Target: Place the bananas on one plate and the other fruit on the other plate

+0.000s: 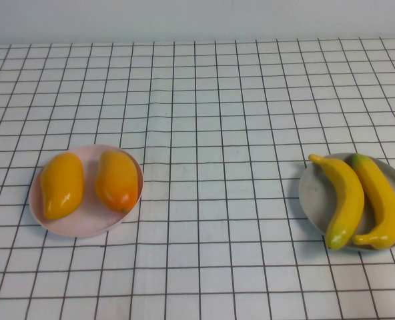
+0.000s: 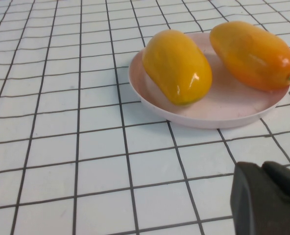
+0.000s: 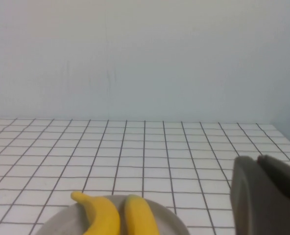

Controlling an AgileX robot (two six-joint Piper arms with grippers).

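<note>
Two yellow bananas (image 1: 344, 200) (image 1: 381, 201) lie side by side on the grey plate (image 1: 312, 195) at the right; they also show in the right wrist view (image 3: 103, 215) on the grey plate (image 3: 172, 220). Two orange-yellow mango-like fruits (image 1: 62, 185) (image 1: 117, 181) lie on the pink plate (image 1: 87, 223) at the left, also in the left wrist view (image 2: 177, 66) (image 2: 253, 55) on the pink plate (image 2: 218, 115). My left gripper (image 2: 265, 198) is shut and empty, near the pink plate. My right gripper (image 3: 262, 193) is shut and empty, near the grey plate. Only a bit of my left gripper shows in the high view, at the bottom left corner.
The table (image 1: 204, 120) is covered by a white cloth with a dark grid. A pale wall (image 3: 145, 58) stands behind its far edge.
</note>
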